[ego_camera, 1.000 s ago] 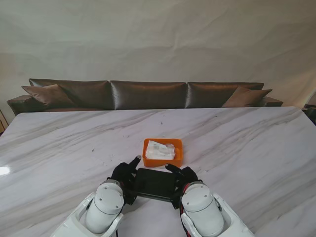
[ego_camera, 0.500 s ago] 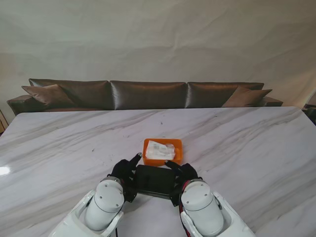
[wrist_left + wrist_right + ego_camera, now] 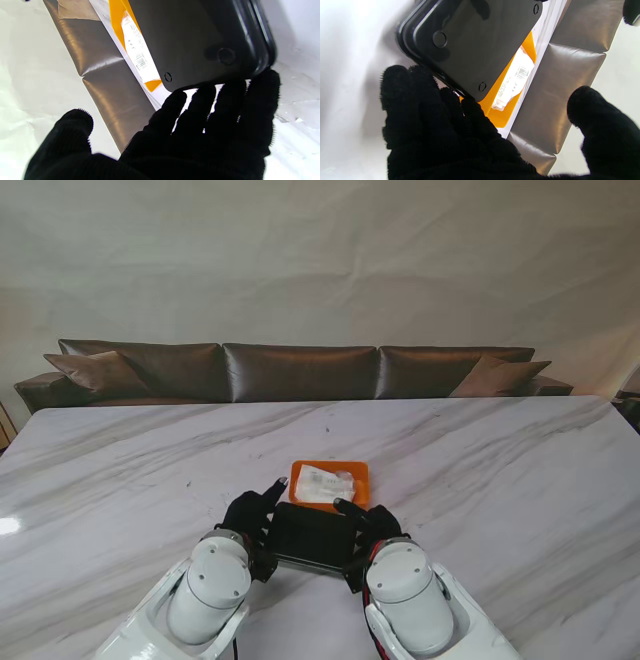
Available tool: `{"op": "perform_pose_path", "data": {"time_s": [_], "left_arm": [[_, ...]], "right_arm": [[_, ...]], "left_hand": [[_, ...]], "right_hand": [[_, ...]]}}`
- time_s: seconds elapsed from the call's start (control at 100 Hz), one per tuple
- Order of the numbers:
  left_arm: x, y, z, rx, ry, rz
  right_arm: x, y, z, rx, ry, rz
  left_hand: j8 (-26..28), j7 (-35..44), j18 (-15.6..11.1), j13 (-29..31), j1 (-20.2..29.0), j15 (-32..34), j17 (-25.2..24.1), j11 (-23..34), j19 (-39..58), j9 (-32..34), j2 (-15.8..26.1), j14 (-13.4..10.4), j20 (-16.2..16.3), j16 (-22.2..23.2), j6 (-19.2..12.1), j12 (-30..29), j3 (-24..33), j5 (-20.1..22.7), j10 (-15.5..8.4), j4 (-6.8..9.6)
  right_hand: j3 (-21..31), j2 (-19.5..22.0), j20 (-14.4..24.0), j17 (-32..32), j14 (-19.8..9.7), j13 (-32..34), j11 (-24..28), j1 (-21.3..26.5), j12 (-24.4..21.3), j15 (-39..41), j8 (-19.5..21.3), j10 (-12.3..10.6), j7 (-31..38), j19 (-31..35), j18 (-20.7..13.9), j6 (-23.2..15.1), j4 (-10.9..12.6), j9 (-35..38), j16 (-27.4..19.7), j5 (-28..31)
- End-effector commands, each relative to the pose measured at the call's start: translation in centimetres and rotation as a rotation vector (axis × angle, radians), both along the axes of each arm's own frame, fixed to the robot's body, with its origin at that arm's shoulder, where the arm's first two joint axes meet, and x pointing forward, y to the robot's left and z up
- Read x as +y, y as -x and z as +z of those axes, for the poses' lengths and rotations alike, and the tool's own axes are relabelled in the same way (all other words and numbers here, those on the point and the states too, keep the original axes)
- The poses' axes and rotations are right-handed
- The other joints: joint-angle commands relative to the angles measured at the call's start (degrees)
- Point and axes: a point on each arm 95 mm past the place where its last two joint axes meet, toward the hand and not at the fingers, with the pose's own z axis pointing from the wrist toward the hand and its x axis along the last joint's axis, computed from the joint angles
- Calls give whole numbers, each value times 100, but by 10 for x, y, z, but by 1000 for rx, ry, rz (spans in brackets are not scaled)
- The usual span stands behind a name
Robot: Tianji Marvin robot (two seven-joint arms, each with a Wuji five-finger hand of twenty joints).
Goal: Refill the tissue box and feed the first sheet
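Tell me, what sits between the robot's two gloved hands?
A black lid, gripped between the left hand and right hand; the stand view shows it.

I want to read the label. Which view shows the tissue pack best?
The right wrist view: the tissue pack lies in the orange tray, barcode visible. The left wrist view shows one strip beside the black lid. The stand view shows it small.

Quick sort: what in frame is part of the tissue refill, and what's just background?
In the job:
- black plastic tissue box shell, held between both hands
- orange tray
- wrapped white tissue pack in it
- left hand
- right hand

Just there:
- brown leather sofa
- white marble table
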Motion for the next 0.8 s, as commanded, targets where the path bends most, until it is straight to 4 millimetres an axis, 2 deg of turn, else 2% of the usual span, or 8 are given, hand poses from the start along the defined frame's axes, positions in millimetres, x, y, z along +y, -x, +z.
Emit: {"op": "perform_pose_path", "data": {"time_s": [0.0,0.48,0.79], "left_arm": [[-16,3,11,-7,48,-46],[-19,-9,23,-29,44,-47],[-25,-19,28,-32,45,-45]], "right_arm": [[14,-1,14,-20,-52,34],[12,-10,27,-43,-46,36],[8,-23,33,-52,-43,39]], "left_hand": [[99,426,-269,-101,-67,69,152,302,2263,46,-97,114,34,10,-515,147,-42,197,-425,163],[101,430,-254,-86,-67,72,151,295,2261,46,-94,116,27,10,-508,144,-40,202,-427,161],[102,433,-249,-98,-64,66,152,299,2260,64,-99,119,24,8,-516,144,-38,206,-421,162]], "right_hand": [[115,32,-79,146,-417,77,8,-13,-31,58,97,-81,329,0,-537,-456,41,146,-15,202],[114,31,-77,146,-402,79,3,-13,-33,56,96,-77,325,-1,-537,-460,42,152,-16,213],[117,34,-77,139,-409,81,1,-11,-34,55,93,-81,319,-4,-540,-459,44,155,-16,211]]}}
